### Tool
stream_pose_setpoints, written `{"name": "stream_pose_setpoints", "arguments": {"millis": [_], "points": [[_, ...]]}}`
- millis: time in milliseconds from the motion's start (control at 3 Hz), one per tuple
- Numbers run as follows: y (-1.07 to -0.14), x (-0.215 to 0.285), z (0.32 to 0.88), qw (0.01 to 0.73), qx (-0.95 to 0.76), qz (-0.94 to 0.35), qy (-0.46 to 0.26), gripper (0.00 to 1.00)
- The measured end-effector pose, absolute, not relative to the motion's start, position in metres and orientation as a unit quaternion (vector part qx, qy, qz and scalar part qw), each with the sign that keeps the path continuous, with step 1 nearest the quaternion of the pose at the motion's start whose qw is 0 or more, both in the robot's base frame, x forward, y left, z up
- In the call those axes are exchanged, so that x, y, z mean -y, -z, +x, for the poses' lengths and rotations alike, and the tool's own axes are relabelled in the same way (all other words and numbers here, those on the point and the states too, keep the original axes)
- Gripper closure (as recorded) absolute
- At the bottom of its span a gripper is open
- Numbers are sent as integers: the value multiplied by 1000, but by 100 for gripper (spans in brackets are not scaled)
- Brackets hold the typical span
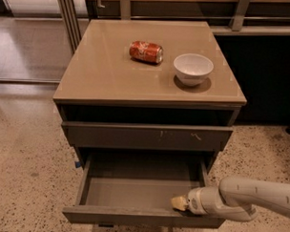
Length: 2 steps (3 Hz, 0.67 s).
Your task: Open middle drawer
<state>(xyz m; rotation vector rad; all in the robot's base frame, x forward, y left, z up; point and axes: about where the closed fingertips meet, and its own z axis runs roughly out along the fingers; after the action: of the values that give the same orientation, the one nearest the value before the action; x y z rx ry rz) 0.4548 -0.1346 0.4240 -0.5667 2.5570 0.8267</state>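
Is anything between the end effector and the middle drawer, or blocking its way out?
Nothing visible does. The end effector sits inside the middle drawer at its front right corner. The can and bowl rest on the cabinet top, above its path.

One high, seemingly close front view over cabinet [103,73] (gripper [179,203] lower right)

A can [146,52] is lying on the tabletop [103,73], just left of a bowl [193,68]. Below them, the middle drawer [132,216] is standing pulled out, with the gripper [180,203] sitting inside its front right corner.
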Motion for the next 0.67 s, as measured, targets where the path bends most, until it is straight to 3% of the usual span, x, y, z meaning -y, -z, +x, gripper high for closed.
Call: {"name": "stream_pose_setpoints", "arguments": {"millis": [333, 667], "points": [[-447, 144, 427, 262, -906, -215, -252, 100], [-454, 149, 409, 318, -895, -240, -202, 82]]}}
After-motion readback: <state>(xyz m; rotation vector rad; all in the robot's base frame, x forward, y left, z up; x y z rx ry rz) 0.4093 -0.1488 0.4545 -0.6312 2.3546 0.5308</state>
